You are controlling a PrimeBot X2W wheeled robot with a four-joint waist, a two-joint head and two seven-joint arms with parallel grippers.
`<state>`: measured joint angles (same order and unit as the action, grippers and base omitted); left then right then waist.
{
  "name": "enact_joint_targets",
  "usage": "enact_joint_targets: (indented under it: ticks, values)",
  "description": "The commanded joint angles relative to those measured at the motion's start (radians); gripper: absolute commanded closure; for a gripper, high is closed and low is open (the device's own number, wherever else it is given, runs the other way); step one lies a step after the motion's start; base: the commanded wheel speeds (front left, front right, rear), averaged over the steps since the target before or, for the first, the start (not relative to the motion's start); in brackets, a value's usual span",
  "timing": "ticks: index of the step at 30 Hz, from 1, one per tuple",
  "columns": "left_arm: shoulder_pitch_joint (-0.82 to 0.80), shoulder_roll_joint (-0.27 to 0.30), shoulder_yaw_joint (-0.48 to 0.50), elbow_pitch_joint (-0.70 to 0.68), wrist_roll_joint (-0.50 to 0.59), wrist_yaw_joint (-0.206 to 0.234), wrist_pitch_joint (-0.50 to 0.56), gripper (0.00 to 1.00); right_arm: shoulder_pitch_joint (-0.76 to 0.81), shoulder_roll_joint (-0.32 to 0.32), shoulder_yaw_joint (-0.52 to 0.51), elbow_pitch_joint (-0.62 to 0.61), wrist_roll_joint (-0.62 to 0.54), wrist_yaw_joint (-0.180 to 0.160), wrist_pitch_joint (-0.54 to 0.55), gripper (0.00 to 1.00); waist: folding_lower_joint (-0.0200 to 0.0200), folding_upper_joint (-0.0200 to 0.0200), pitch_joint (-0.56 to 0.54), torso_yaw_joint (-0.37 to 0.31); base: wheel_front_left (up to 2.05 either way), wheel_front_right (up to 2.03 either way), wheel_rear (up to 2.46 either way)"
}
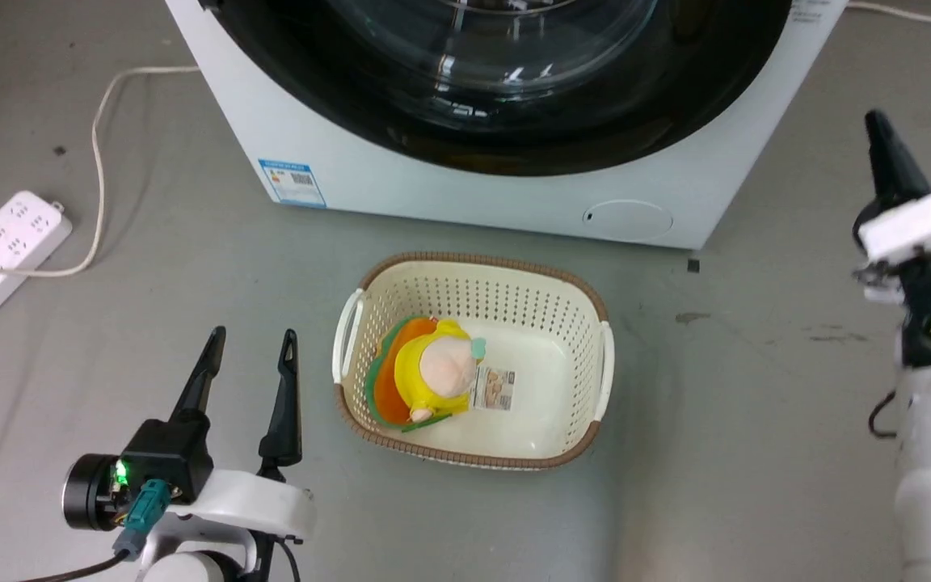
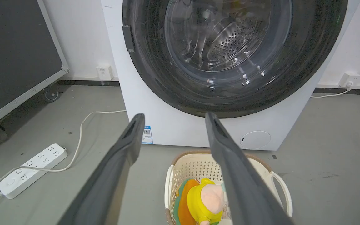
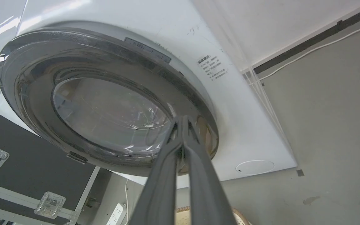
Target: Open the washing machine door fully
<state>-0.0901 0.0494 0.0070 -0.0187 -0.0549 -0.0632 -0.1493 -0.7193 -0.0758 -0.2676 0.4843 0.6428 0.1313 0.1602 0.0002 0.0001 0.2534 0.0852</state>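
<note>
Grippers waiting before a shut door. Nearest, the left gripper (image 1: 253, 335) is hovering low over the grey floor (image 1: 756, 420), its two fingers standing well apart and holding nothing. The right gripper (image 3: 183, 118) is pointing toward the door's rim with its fingers pressed together on nothing; the head view is showing it off to the machine's right, seemingly not touching.

Just beyond, a cream basket (image 1: 603, 356) carrying a plush toy (image 1: 433, 372) is sitting on the floor between the robot and the washing machine (image 1: 401, 182).

Farther on, the washing machine door (image 2: 155, 78) is lying flush in the white front, apparently latched.

Judged handling: the door is probably rigid and fairly heavy, swinging stiffly on its hinge. Its glossy ring is offering a slippery face, and the glass bowl (image 2: 223, 40) is calling for gentle contact. The small dark tab (image 2: 128, 38) on the rim is looking like the likeliest place to hook a finger and pull.
</note>
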Motion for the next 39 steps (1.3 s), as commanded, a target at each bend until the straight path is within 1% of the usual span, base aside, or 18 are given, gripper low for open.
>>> enact_joint_targets:
  ticks: [1,11,22,27,30,32,33,34,35,36,39]
  values:
    - [-0.016,0.001,0.001,-0.002,-0.005,-0.005,-0.009,0.0,-0.045,-0.01,-0.013,0.026,0.018,0.0,0.006,1.0,-0.0002,-0.0001,0.016,0.008,0.0,0.0,0.0]
    - [-0.051,0.001,0.009,-0.006,-0.014,-0.02,-0.03,0.0,-0.308,-0.052,-0.104,0.228,0.07,0.0,0.064,1.0,-0.0002,-0.0001,0.102,0.046,0.0,0.0,0.0]
    - [-0.08,0.001,0.006,-0.005,-0.032,-0.035,-0.053,0.0,-0.583,-0.129,-0.165,0.473,0.104,0.0,0.151,1.0,-0.0002,-0.0001,0.175,0.088,0.0,0.0,0.0]
    - [-0.093,0.001,0.004,-0.007,-0.037,-0.04,-0.064,0.0,-0.681,-0.159,-0.199,0.556,0.122,0.0,0.184,1.0,-0.0002,-0.0001,0.206,0.103,0.0,0.0,0.0]
    - [-0.099,0.001,0.003,-0.008,-0.04,-0.042,-0.068,0.0,-0.717,-0.167,-0.217,0.582,0.132,0.0,0.202,1.0,-0.0002,-0.0001,0.22,0.108,0.0,0.0,0.0]
    - [-0.107,0.001,0.001,-0.007,-0.042,-0.046,-0.074,0.0,-0.763,-0.172,-0.248,0.616,0.148,0.0,0.241,1.0,-0.0002,-0.0001,0.239,0.115,0.0,0.0,0.0]
    - [-0.107,0.001,0.001,-0.007,-0.042,-0.046,-0.074,0.0,-0.763,-0.172,-0.248,0.616,0.148,0.0,0.241,1.0,-0.0002,-0.0001,0.239,0.115,0.0,0.0,0.0]
    - [-0.112,0.001,0.001,-0.006,-0.044,-0.048,-0.078,0.0,-0.781,-0.164,-0.275,0.637,0.159,0.0,0.276,1.0,-0.0002,-0.0001,0.249,0.118,0.0,0.0,0.0]
    - [-0.112,0.001,0.001,-0.006,-0.044,-0.048,-0.078,0.0,-0.781,-0.164,-0.275,0.637,0.159,0.0,0.276,1.0,-0.0002,-0.0001,0.249,0.118,0.0,0.0,0.0]
    - [-0.119,0.001,0.001,-0.004,-0.046,-0.051,-0.084,0.0,-0.806,-0.158,-0.309,0.668,0.164,0.0,0.342,1.0,-0.0002,-0.0001,0.261,0.124,0.0,0.0,0.0]
    - [-0.126,0.001,0.0,-0.001,-0.049,-0.054,-0.091,0.0,-0.819,-0.161,-0.338,0.699,0.154,0.0,0.397,1.0,-0.0002,-0.0001,0.267,0.128,0.0,0.0,0.0]
